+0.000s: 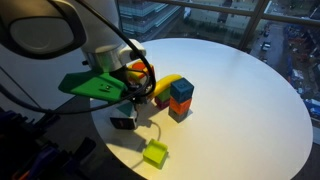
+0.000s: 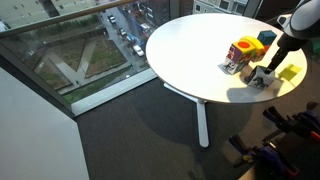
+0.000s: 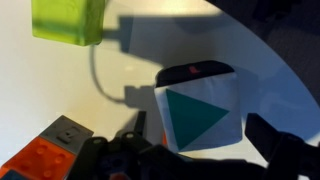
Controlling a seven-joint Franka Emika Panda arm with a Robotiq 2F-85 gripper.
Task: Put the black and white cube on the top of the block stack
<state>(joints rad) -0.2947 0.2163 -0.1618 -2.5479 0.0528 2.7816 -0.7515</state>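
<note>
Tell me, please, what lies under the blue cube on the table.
An orange cube sits directly under the blue cube, and under that is a grey block on the white table. The faces where the two cubes meet are covered and cannot be seen.

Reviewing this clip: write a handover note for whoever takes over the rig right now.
Gripper: hovering over the black and white cube, with dark fingers apparently above either side. It is not clamped.
Cube: at table level, green-triangle face toward the wrist camera, near the block stack, not on it.
Not part of the job: lime-green cube and blue-over-orange stack.
Done: gripper is over the cube.
Left: lower the gripper, close it, lift, set the cube on the stack's top, release.
</note>
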